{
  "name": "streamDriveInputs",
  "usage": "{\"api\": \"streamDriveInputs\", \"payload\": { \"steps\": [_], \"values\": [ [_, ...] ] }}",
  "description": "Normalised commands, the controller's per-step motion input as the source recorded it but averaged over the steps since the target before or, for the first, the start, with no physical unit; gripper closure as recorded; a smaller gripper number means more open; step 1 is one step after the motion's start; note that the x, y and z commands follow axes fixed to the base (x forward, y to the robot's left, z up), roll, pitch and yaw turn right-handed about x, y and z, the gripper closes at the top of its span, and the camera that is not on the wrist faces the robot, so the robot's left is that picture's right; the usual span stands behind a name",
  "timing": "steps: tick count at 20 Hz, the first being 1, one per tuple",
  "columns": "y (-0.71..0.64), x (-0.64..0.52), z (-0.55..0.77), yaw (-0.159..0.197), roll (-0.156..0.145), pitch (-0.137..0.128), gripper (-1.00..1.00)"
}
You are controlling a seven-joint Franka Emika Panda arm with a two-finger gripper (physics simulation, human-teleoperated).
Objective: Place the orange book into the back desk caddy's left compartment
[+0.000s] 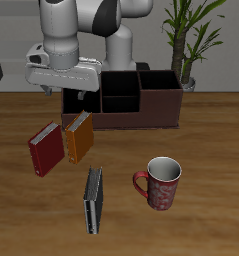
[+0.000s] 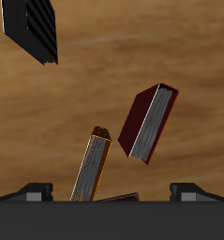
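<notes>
The orange book (image 1: 79, 137) stands upright on its edge on the table in front of the back desk caddy (image 1: 131, 103), a long dark brown box with several open sections. My gripper (image 1: 81, 96) hangs open and empty above the orange book's far end, in front of one end of the caddy, and partly hides that end section. I cannot tell which end is the left compartment. In the wrist view the orange book (image 2: 93, 164) is below, between my spread fingertips (image 2: 29, 192), with the gripper (image 2: 112, 193) well above it.
A dark red book (image 1: 46, 148) (image 2: 149, 122) lies right beside the orange one. A grey-black book (image 1: 93, 200) (image 2: 34, 28) lies nearer the table's front edge. A red mug (image 1: 159, 182) stands in front of the caddy's other end. A potted plant (image 1: 186, 45) stands behind the caddy.
</notes>
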Motion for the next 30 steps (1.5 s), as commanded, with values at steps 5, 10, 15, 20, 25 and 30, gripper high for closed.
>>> {"api": "streamDriveInputs", "payload": {
  "steps": [5, 10, 15, 20, 25, 30],
  "values": [
    [-0.16, -0.03, -0.22, -0.030, -0.036, 0.002, -1.00],
    [0.17, -0.10, -0.29, -0.044, 0.029, 0.017, -1.00],
    [0.29, -0.18, -0.15, -0.047, 0.040, -0.011, -1.00],
    [0.08, -0.03, -0.15, -0.028, -0.004, -0.013, -1.00],
    [0.11, -0.06, -0.21, -0.029, 0.003, -0.020, -1.00],
    [0.07, 0.03, -0.19, -0.004, 0.001, 0.012, -1.00]
  ]
}}
